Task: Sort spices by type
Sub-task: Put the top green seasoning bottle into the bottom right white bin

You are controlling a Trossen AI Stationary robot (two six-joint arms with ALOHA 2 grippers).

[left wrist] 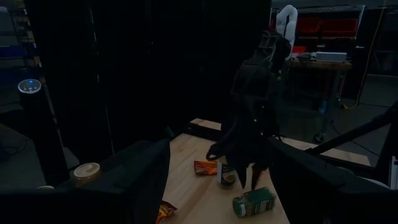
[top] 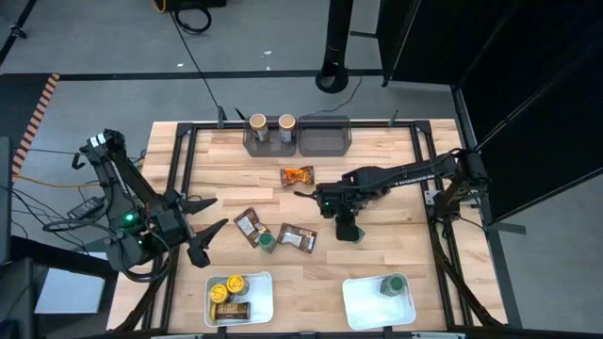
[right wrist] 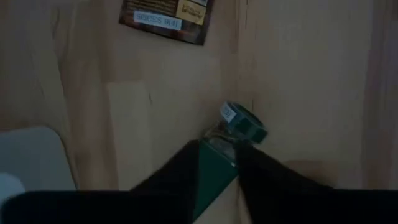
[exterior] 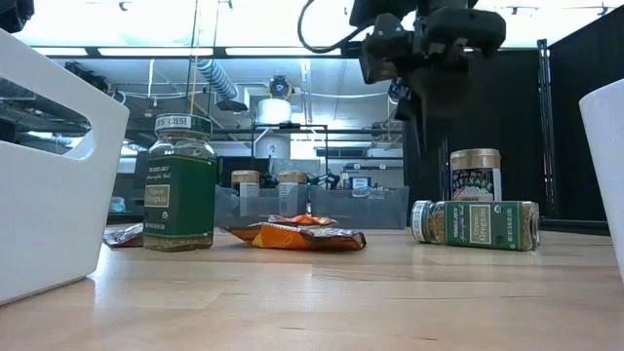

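Observation:
A green-labelled spice jar [top: 354,235] lies on its side mid-table, its green lid [right wrist: 244,123] showing in the right wrist view. My right gripper [top: 348,226] hangs just above it, open, fingers pointing down towards the jar [left wrist: 254,202] without touching. An upright jar [left wrist: 227,174] stands behind it. My left gripper [top: 209,221] waits open at the table's left. Another green jar [top: 268,242] stands upright between two brown packets [top: 248,224] [top: 297,237]. An orange packet [top: 298,175] lies flat farther back.
A white tray [top: 267,282] at the near edge holds yellow-lidded jars; a second white tray [top: 353,303] to its right holds a green-lidded jar. Two grey bins [top: 325,143] at the far edge, one with two tan-lidded jars [top: 256,124]. Bare wood lies right of the gripper.

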